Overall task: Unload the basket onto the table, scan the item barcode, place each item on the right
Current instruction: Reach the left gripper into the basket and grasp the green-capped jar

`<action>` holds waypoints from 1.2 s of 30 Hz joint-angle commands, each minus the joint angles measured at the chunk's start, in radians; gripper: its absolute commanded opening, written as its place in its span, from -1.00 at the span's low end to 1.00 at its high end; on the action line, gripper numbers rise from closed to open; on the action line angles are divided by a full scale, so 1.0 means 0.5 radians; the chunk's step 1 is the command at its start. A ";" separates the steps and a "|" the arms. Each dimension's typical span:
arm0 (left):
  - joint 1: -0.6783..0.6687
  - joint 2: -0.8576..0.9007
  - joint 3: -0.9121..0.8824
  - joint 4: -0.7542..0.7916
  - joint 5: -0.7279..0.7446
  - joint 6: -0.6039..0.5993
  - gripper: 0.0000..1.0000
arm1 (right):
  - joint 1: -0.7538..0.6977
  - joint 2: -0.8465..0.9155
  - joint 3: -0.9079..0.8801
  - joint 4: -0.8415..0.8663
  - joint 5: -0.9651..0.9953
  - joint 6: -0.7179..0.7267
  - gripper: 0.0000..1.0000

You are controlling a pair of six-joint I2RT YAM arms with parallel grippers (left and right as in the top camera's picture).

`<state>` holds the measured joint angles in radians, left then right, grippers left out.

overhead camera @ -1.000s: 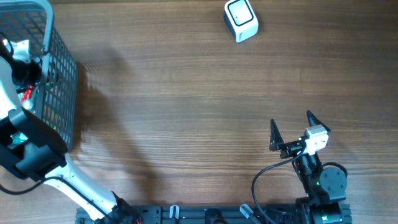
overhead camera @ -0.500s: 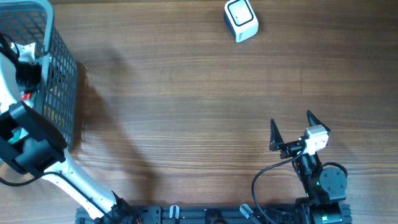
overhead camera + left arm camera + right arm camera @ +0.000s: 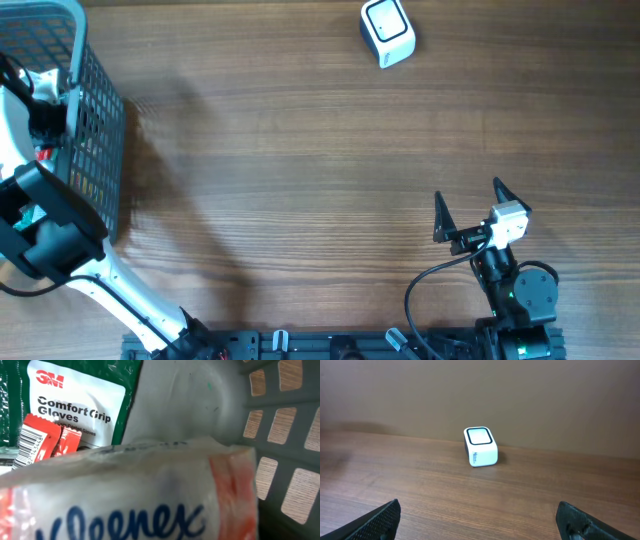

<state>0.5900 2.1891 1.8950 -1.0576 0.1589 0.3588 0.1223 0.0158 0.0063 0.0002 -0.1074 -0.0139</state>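
Kleenex pack (image 3: 125, 490): fills lower half of left wrist view, lying in grey basket (image 3: 100, 130) at overhead upper left | step: picking item out, likely | left gripper (image 3: 42, 118): down in basket, jaws hidden, cannot tell | right gripper (image 3: 468, 195): lower right, jaws wide, empty | basket also holds 3M glove packet (image 3: 80, 405), red sachets (image 3: 47, 437) | next: firm grip, lift clear, turn barcode toward white scanner (image 3: 387, 32) at top centre

Black pointed right claw (image 3: 467, 190), white wrist (image 3: 510, 222)

At left edge of table (image 3: 300, 150), basket (image 3: 100, 130) — tissue pack (image 3: 125, 495) inside, gloves packet (image 3: 80, 405) behind it, scanner (image 3: 387, 32) at far edge.
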 commanded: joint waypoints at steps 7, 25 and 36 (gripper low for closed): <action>-0.005 0.035 -0.020 0.014 0.023 0.016 0.12 | -0.005 0.006 -0.002 0.011 0.006 -0.024 1.00; -0.005 -0.806 0.199 0.416 0.016 -0.130 0.16 | -0.005 0.006 -0.002 0.011 0.006 -0.024 0.99; -0.202 -1.418 0.213 0.343 0.017 -0.616 0.10 | -0.005 0.006 -0.002 0.011 0.006 -0.024 1.00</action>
<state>0.5571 1.5425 1.9873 -0.8501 0.1551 0.1173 0.1223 0.0158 0.0063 0.0002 -0.1074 -0.0139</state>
